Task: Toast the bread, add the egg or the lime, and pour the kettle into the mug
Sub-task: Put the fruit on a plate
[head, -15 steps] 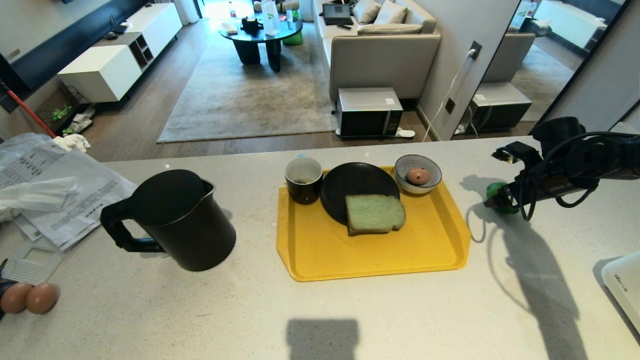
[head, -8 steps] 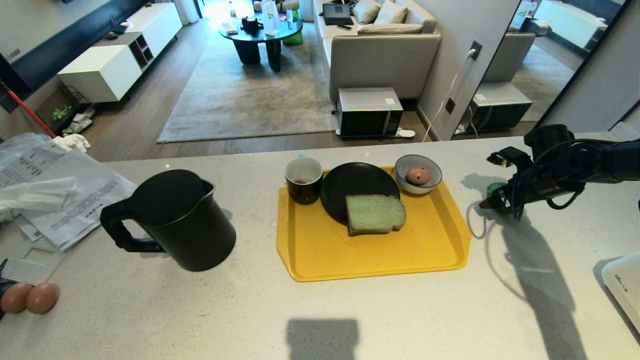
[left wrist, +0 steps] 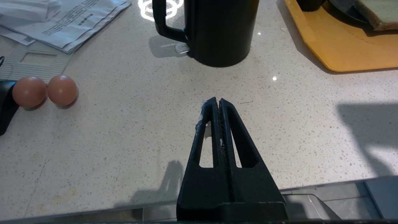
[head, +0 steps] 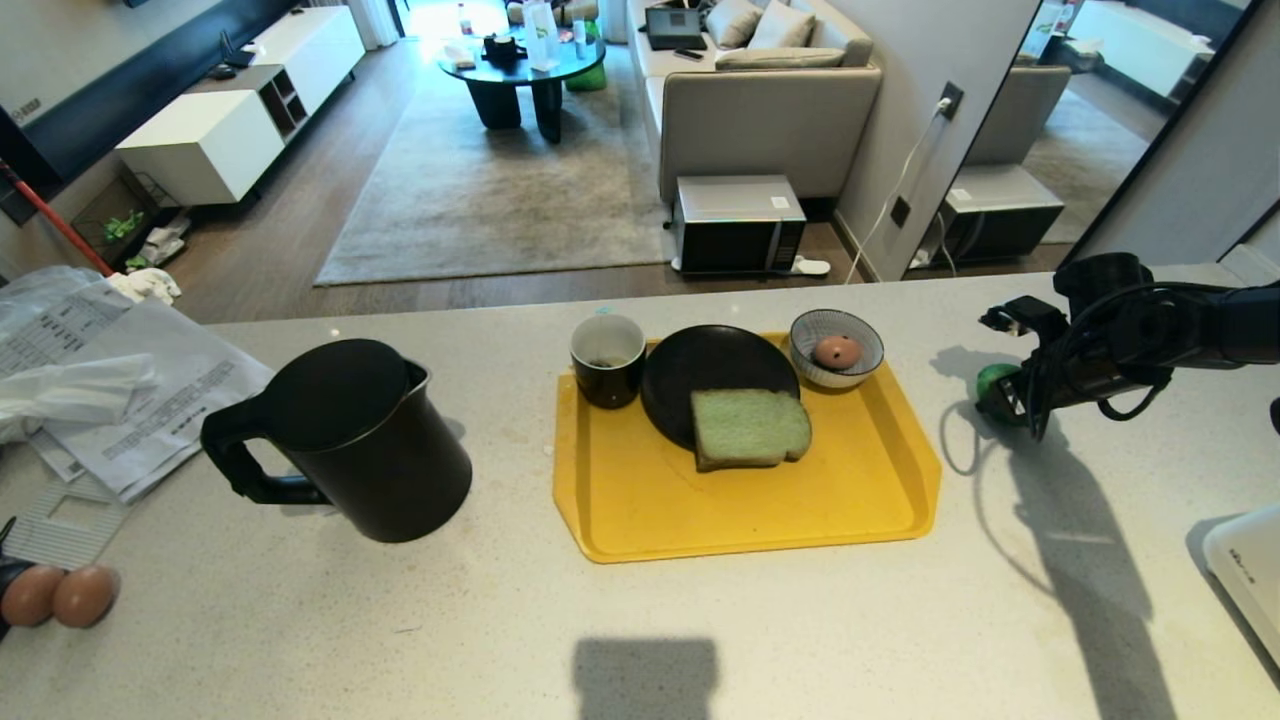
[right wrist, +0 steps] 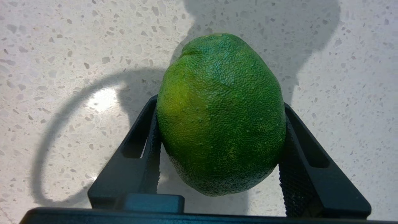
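— Gripping anything, is the right claw (right wrist: pixel 219 137)?

— It is squeezing the lime (right wrist: pixel 220 115) between both fingers (right wrist: pixel 152 140), low over the worktop (head: pixel 800 620), well right of the yellow tray (head: pixel 900 500).

— And the left claw (left wrist: pixel 217 105)?

— It is sitting pinched shut and empty near the worktop's front edge, with the kettle (left wrist: pixel 217 31) ahead of it and two brown eggs (left wrist: pixel 45 91) off to its side.

— Where is the bread (head: pixel 750 428) lying?

— It is resting half on the black plate (head: pixel 700 370), the mug (head: pixel 607 360) standing just beside.
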{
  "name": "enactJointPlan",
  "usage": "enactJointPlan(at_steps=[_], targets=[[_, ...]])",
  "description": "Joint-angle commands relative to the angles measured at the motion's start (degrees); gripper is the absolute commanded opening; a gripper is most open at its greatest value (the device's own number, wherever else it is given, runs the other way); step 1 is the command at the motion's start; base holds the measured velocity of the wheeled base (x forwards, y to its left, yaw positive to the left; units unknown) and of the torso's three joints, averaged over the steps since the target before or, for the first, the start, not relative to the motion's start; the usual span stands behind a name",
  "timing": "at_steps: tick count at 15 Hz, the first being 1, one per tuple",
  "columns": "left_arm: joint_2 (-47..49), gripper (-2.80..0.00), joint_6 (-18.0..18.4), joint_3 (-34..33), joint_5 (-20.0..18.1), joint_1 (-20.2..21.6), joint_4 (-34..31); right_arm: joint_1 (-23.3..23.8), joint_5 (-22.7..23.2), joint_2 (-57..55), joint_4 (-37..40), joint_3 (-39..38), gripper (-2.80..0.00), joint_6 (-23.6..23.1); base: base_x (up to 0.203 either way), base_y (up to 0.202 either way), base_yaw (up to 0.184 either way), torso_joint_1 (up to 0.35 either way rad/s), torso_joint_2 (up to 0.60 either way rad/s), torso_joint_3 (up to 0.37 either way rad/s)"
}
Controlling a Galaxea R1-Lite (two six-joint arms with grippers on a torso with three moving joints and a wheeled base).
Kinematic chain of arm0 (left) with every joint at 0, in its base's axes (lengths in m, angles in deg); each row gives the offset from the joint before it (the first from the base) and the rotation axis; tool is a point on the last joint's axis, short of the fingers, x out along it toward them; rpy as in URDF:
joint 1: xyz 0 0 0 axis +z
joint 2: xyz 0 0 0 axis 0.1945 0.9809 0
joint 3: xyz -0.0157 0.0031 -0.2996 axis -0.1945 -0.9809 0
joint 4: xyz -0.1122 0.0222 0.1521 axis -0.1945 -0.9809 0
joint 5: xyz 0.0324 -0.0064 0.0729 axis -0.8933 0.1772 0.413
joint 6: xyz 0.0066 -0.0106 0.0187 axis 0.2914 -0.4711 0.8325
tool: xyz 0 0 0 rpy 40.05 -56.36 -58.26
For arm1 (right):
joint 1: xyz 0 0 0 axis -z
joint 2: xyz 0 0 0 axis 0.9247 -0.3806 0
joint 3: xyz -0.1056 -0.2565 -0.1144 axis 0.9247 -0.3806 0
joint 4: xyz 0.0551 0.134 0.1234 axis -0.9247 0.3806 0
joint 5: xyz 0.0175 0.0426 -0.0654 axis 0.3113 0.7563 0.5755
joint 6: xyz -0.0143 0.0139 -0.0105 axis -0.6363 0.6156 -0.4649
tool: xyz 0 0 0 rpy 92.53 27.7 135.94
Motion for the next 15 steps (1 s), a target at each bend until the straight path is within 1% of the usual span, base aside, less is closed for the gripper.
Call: enactJointPlan(at_steps=[1,5,7,8,9,11,13,15], targets=[[0.05,-2.8,0.0,0.02,0.04,0.0,0.0,-0.02,0.05,1.74,0.06,-0.75,-2.8,-0.15,0.0,0.0,0.0,0.0,0.0,0.0],[0.05,-2.8,0.0,-0.04,0.04,0.0,0.0,-0.08,0.1,10.01,0.06,-6.58,-2.8,0.39,0.0,0.0,0.0,0.0,0.0,0.0],[0.05,-2.8,0.0,0.05,0.04,0.0,0.0,-0.86,0.07,17.88,0.06,-12.97,-2.8,0.82,0.0,0.0,0.0,0.0,0.0,0.0],[0.05,-2.8,0.0,0.02,0.04,0.0,0.0,-1.8,0.05,23.01,0.06,-18.21,-2.8,0.94,0.0,0.0,0.0,0.0,0.0,0.0],[0.05,-2.8,0.0,0.02,0.04,0.0,0.0,-3.09,-0.08,27.58,0.1,-23.46,-2.8,1.09,0.0,0.0,0.0,0.0,0.0,0.0],[0.05,-2.8,0.0,0.02,0.04,0.0,0.0,-7.33,-1.36,34.93,0.71,-32.33,-2.8,1.8,0.0,0.0,0.0,0.0,0.0,0.0],[0.05,-2.8,0.0,-0.01,0.04,0.0,0.0,-12.85,-3.66,37.85,1.94,-35.93,-2.8,2.78,0.0,0.0,0.0,0.0,0.0,0.0],[0.05,-2.8,0.0,0.05,0.04,0.0,0.0,-17.06,-5.16,36.98,2.12,-36.53,-2.8,4.96,0.0,0.0,0.0,0.0,0.0,0.0]])
